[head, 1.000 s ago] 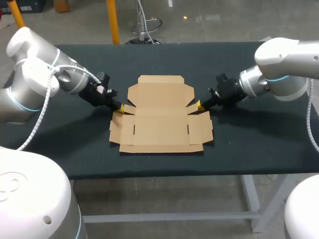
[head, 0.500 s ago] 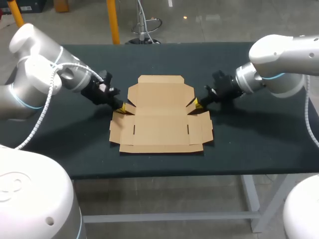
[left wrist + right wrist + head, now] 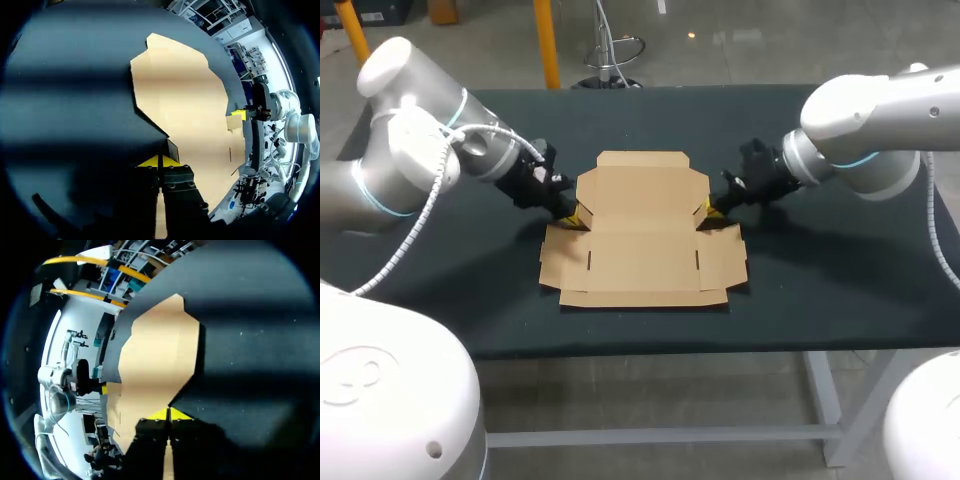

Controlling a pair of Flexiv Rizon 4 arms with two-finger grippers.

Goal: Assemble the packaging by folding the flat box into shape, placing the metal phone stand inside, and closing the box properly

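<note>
Right now we see the box (image 3: 642, 240) lying mostly flat in the middle of the table (image 3: 820, 290), with the two small side tabs at our grippers partly folded up. Its other flaps are spread out on all sides, and its broad far panel points toward the table's back edge. Our left gripper (image 3: 576, 217) sits low at the box's left edge, at the notch where the far panel meets the left side flap, with its yellow tips right against the cardboard. Our right gripper (image 3: 711, 208) mirrors it at the notch on the right edge. In both wrist views the two yellow tips are pressed together with only a thin seam between them, so each gripper is closed, with nothing clamped that we can make out. Each pair of tips points at the cardboard's edge. Across the box, each wrist view shows the other arm's gripper at the opposite notch.
</note>
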